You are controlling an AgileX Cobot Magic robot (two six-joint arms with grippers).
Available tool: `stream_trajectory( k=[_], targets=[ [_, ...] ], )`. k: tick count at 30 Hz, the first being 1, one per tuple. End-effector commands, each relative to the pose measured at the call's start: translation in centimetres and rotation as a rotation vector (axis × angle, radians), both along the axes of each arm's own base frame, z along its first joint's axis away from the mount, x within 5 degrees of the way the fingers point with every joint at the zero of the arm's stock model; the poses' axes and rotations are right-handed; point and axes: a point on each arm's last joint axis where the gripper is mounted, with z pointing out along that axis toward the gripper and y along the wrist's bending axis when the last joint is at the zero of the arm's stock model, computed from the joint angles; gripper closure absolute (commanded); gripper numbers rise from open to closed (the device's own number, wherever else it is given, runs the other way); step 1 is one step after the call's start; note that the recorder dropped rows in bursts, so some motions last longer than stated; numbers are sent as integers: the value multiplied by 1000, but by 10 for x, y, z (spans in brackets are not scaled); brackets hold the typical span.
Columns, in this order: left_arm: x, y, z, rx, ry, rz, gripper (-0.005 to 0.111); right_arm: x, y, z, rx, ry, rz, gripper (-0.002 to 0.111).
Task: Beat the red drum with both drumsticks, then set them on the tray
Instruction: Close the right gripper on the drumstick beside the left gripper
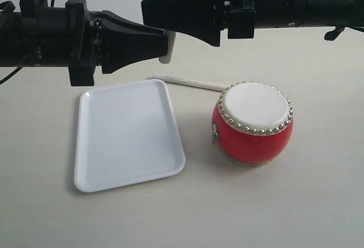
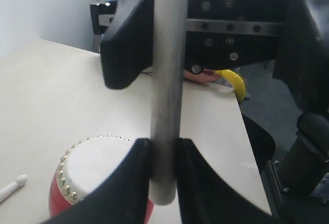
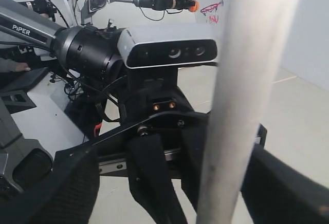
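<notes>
The pale bench (image 1: 296,214) carries everything, and above its far edge the two black arms meet nose to nose. The left end effector (image 2: 163,154) is clenched on one drumstick (image 2: 168,80). The right end effector (image 1: 159,12) stands just above it, released, its jaws spread wide to either side of the same stick's upper length. The right wrist view shows no contact there. Below, the white tray (image 1: 128,140) lies empty at 9 o'clock of the red drum (image 1: 253,123), near it but not touching. The drum sits upright with its cream skin facing up. The held drumstick runs close to 12-to-6, its top leaning a little toward 1 o'clock, so it stands roughly square to both pairs of jaws. From it the drum lies at about 5 o'clock and lower, on the right arm's side, which looks the nearer one. The second drumstick (image 1: 190,82) rests flat on the bench behind tray and drum, at 11 o'clock of the drum, its long axis roughly 9-to-3. This reads as a handover from left to right, with no beating done yet.
</notes>
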Motion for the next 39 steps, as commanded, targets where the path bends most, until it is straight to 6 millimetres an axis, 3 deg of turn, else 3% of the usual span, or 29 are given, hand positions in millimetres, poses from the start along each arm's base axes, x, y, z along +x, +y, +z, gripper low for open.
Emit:
stream_trajectory(
  k=[1,6,12,16,23,33,39],
  targets=[
    [1,0,6,-27,-16,-4,107,-1,0,5,14,-21,-1,41],
    [1,0,6,-27,-16,-4,107,-1,0,5,14,-21,-1,47],
    [1,0,6,-27,-16,-4,107,-1,0,5,13,-21,-2,70],
    [0,-1,6,-27,-16,-10,107,-1,0,5,13,-21,-2,79],
    [-9,-15,6,-26,-41,-66,107,-1,0,5,13,-19,-2,79],
    [-9,-15,6,-25,-65,-67,107,-1,0,5,15,15,-3,84],
    [-6,-9,6,-25,-66,-47,107,-1,0,6,16,11,-3,66]
  ],
)
